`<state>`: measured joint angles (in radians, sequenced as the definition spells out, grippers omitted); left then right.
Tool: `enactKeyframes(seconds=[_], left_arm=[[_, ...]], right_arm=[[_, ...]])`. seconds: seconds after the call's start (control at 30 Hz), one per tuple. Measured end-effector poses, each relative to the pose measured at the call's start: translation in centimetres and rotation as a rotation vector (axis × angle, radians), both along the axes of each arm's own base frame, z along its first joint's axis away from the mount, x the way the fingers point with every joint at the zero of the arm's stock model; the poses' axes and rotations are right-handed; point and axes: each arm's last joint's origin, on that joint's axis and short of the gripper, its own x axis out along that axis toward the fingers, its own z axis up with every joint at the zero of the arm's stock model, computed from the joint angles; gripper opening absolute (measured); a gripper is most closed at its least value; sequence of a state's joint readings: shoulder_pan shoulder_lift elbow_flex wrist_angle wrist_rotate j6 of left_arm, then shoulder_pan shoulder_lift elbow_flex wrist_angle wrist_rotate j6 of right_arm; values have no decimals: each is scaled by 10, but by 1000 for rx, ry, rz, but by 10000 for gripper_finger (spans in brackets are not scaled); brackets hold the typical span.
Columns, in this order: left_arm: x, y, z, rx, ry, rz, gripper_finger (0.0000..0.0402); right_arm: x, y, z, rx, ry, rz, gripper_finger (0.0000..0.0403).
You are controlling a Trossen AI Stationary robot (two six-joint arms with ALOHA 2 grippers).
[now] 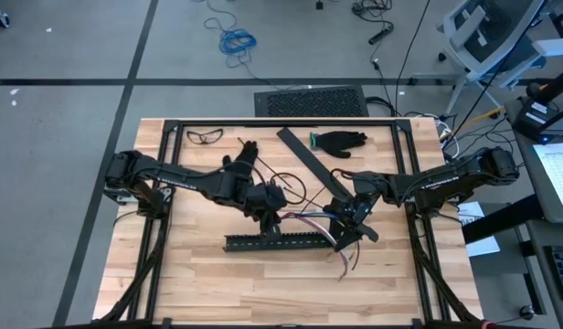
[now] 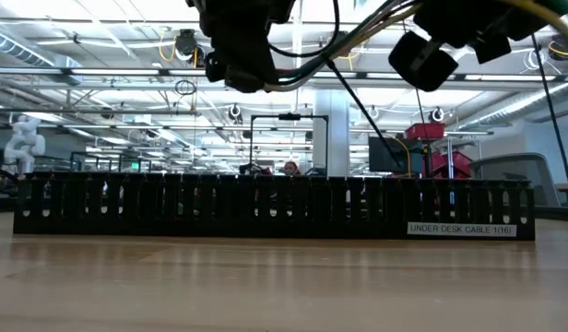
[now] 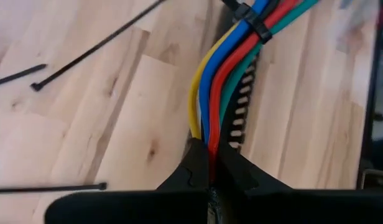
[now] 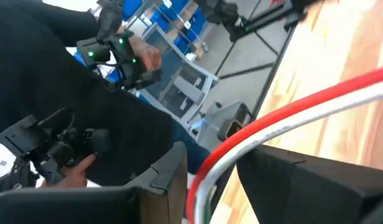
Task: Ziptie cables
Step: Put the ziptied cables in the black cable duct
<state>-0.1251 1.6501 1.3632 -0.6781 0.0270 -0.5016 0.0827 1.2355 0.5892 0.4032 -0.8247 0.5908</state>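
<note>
A: How do the cables (image 3: pixel 216 93) handle?
B: Light and floppy, likely slippery; best taken near the tie. Above the slotted strip (image 1: pixel 280 241), the left gripper (image 3: pixel 210 177) has its fingers clamped on them.
A: And the right gripper (image 4: pixel 210 180)?
B: Its fingers are part open around the red and white wires; the bundle's far end is hidden.

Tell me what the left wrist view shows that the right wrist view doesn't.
Only the left wrist view: the left claw shut on the cables, a fastened zip tie around them, loose zip ties on the table.
Only the right wrist view: the right claw around red and white wires, a person's hand beyond.
Both: the cables and wooden table.
</note>
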Motion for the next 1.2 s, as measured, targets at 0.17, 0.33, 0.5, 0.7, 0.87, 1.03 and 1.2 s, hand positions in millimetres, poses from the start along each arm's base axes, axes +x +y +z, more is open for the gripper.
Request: enactKeyframes(seconds=[0.17,0.33,0.5,0.7,0.87,1.03,1.2], left_arm=[[3,0,2,-37,-33,66,12],[7,2,7,-36,-84,108,10],[12,9,20,-40,-131,128,8],[13,12,27,-42,-151,136,8],[15,12,34,-35,-176,134,8],[19,16,53,41,-250,110,8],[20,30,72,168,-297,92,7]], right_arm=[[2,1,4,-8,-53,-39,128],[6,-1,-1,-26,-38,-110,128],[11,0,-4,-17,-47,-114,128],[12,-1,-5,-30,-51,-145,128],[13,-3,-10,-68,-6,-238,128],[14,-3,-1,-55,-121,-222,128],[15,-3,5,-40,-187,-206,128]])
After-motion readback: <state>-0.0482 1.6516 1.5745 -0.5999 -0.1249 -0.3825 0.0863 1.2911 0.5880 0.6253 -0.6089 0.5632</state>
